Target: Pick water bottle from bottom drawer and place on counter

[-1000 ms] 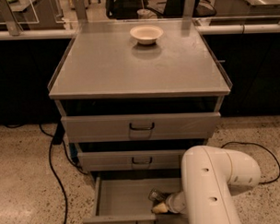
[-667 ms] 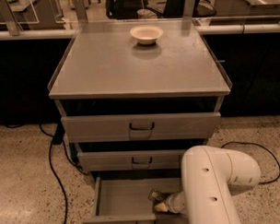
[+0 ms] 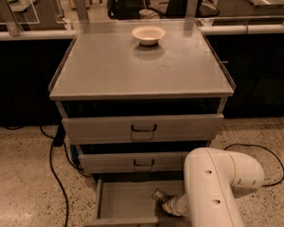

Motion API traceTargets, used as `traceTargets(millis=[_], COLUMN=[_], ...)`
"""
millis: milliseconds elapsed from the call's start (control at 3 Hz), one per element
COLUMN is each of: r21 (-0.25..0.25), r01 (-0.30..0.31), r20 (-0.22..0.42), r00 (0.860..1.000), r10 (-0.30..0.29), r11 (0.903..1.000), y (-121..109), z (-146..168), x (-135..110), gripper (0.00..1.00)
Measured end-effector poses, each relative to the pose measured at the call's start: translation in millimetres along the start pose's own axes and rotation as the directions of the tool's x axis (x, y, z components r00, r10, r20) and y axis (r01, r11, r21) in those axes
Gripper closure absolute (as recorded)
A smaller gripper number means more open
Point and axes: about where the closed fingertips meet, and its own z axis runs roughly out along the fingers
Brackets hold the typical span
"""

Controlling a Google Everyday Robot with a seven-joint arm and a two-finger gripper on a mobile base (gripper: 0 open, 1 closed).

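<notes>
Worktop (image 3: 107,70) carries 1 white bowl (image 3: 148,34) at 12 o'clock. At 6 o'clock the bottom drawer (image 3: 119,205) stands open; the white arm (image 3: 215,192) blocks its right side. The end effector (image 3: 169,206) is inside, just beside the water bottle (image 3: 159,195); grip state cannot be told.

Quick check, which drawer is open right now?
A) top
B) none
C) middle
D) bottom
D: the bottom drawer is pulled out with its tray exposed, and the tool reaches down into its right part. The top drawer and middle drawer show only their fronts.
</notes>
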Motion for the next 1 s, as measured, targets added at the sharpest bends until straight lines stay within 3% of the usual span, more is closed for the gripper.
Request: traceTargets(millis=[333, 1000], r21=[0.0, 0.004], r01=[0.0, 0.005], r20=[0.0, 0.006], r00=[1.0, 1.0], r10=[0.0, -0.005], r11=[1.0, 1.0], y=[0.0, 1.2], z=[0.0, -4.7], x=[0.0, 0.3], gripper=[0.95, 1.0])
